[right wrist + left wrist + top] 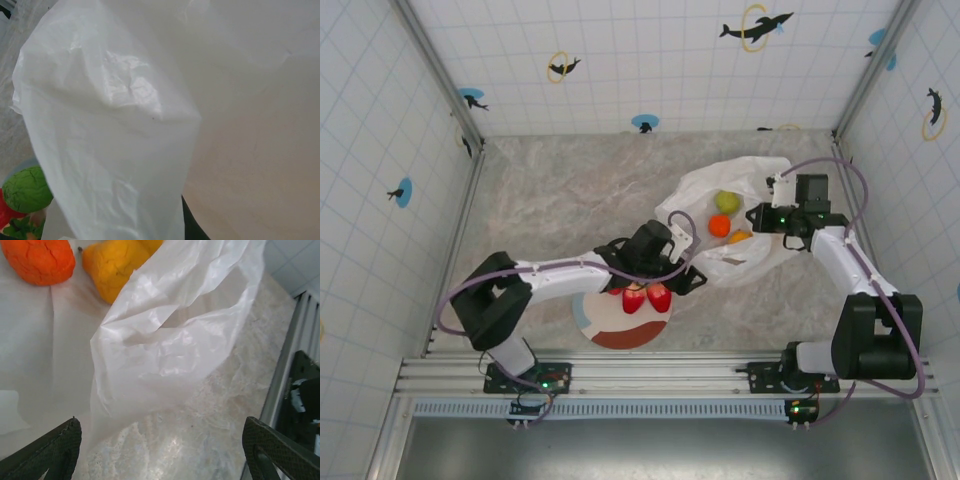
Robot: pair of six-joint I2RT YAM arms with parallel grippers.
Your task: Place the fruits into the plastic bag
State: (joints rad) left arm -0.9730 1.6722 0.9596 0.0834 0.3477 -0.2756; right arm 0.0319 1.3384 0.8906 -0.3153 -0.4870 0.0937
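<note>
1. Overhead, the plastic bag lies crumpled on the right half of the worktop, closer to the far right corner than to the near edge.
2. Three fruits sit inside the bag: a green pear farthest back, an orange citrus ball just in front of it, and a yellow-orange fruit beside that.
3. The right gripper sits at the bag's right rim with its jaws closed, pinching the thin film. In the right wrist view the white plastic drapes close across the lens.
4. The left gripper hovers over the bag's near left edge. Its fingers are spread wide and nothing is between them.
5. In the left wrist view a fold of the bag lies on the marbled surface under the open jaws. The orange and yellow fruits lie beyond the fold.
6. Two strawberries rest on the far part of the round plate, which sits at the middle of the worktop's near edge, just beneath the left wrist.
</note>
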